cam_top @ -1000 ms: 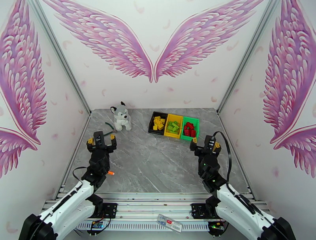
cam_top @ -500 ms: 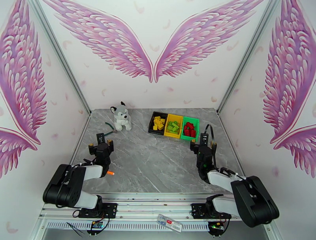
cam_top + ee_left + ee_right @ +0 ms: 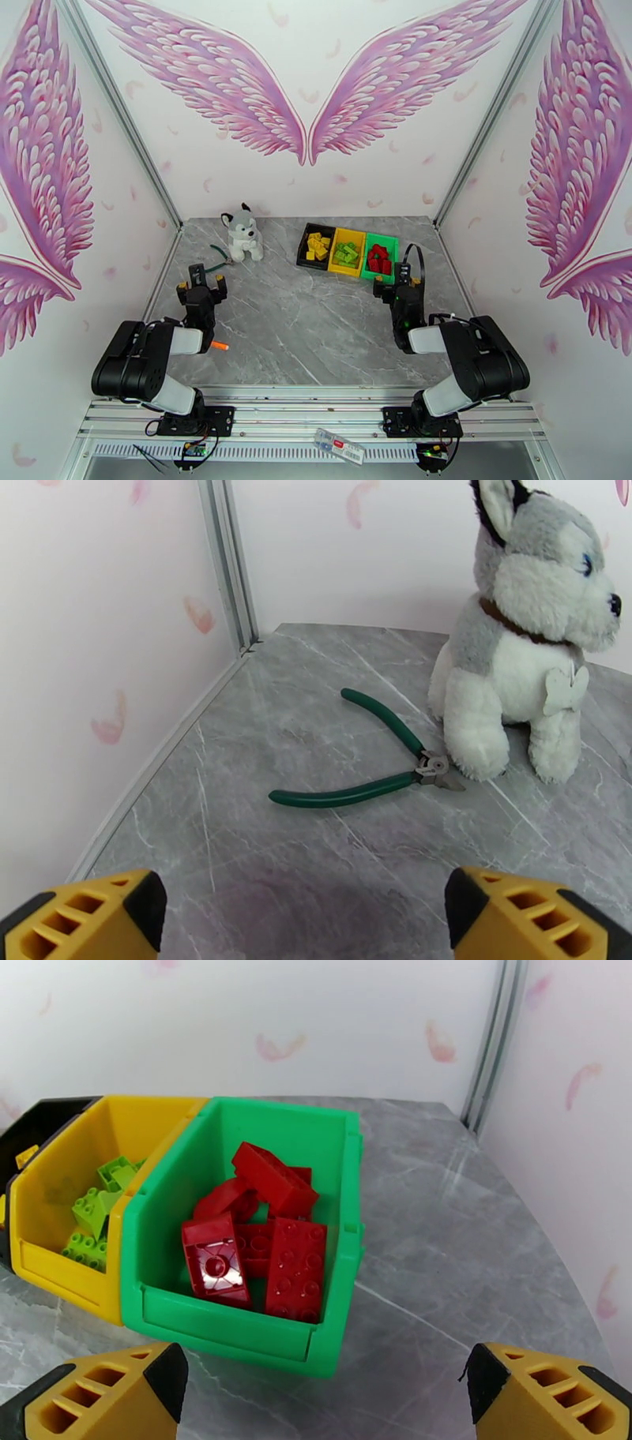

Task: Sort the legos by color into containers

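Three joined containers stand at the back right of the table: a black one (image 3: 302, 249), a yellow one (image 3: 63, 1284) and a green one (image 3: 237, 1331). Red legos (image 3: 265, 1236) lie in the green container, light green legos (image 3: 93, 1209) in the yellow one, yellow legos (image 3: 318, 244) in the black one. My right gripper (image 3: 325, 1382) hovers open just in front of the green container, with nothing between its fingers. At the left side of the table my left gripper (image 3: 304, 910) is open and empty, facing the pliers and the plush dog.
A plush husky (image 3: 521, 646) sits at the back left with green-handled pliers (image 3: 379, 752) lying beside it. An orange marker (image 3: 222, 346) lies near the left arm. Side walls and corner rails close in the table on both sides.
Both arms have folded back, their elbows raised above the bases. The grippers slid slightly toward the far side and stayed open.
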